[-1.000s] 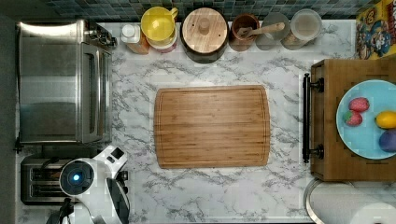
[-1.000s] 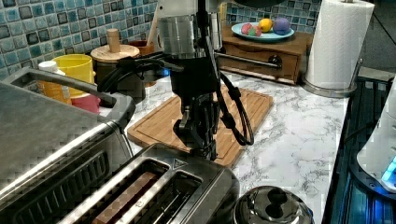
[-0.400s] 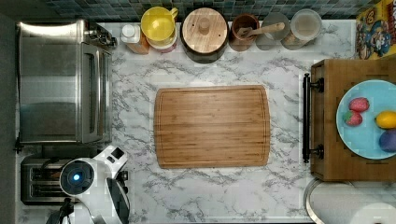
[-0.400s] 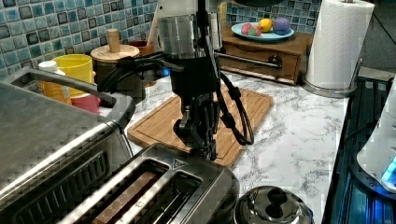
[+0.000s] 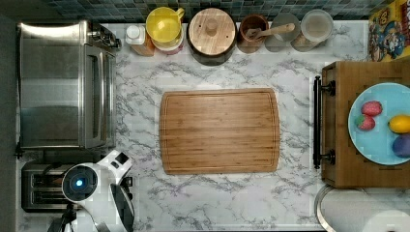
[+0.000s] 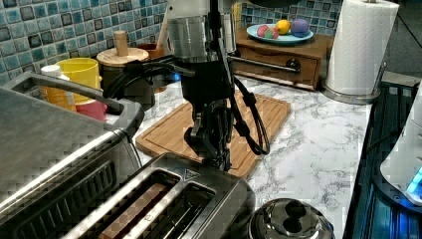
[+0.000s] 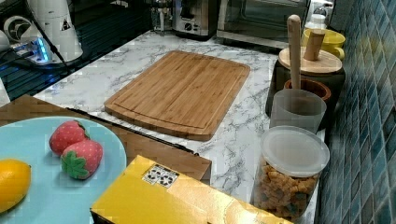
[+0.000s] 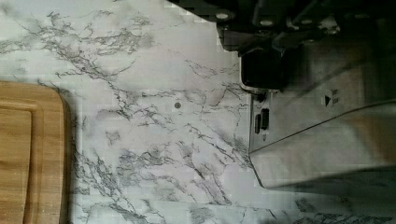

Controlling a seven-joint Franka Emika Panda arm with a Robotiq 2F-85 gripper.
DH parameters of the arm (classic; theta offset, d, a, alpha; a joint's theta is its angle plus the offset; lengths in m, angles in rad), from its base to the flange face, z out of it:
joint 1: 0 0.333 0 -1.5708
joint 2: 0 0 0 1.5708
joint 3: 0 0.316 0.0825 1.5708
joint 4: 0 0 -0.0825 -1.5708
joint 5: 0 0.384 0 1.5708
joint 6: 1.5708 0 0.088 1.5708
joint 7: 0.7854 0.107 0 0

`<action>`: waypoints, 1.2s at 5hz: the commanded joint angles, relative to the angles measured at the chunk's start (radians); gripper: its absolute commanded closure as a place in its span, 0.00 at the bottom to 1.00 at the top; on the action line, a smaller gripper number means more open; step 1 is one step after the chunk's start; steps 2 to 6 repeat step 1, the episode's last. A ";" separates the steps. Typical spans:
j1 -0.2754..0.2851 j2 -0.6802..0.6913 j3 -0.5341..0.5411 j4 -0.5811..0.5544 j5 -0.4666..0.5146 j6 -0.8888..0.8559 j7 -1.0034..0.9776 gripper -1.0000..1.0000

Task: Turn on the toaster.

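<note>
Toaster (image 6: 164,204) at counter's 7 o'clock corner in top view, half hidden under arm. Gripper (image 6: 211,149) down at toaster's lever end; lever itself masked by fingers. Open or clenched: cannot tell. Toaster oven (image 5: 65,84) at 9 o'clock.

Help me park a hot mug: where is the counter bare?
Bare marble lies between the cutting board and the toaster oven, and along the top view's bottom edge below the board. The back row near the yellow cup is crowded, as is the toaster corner.
</note>
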 commanded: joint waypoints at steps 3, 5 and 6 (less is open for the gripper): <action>-0.005 0.101 -0.007 -0.056 -0.009 0.133 0.050 1.00; -0.005 0.101 -0.007 -0.056 -0.009 0.133 0.050 1.00; -0.005 0.101 -0.007 -0.056 -0.009 0.133 0.050 1.00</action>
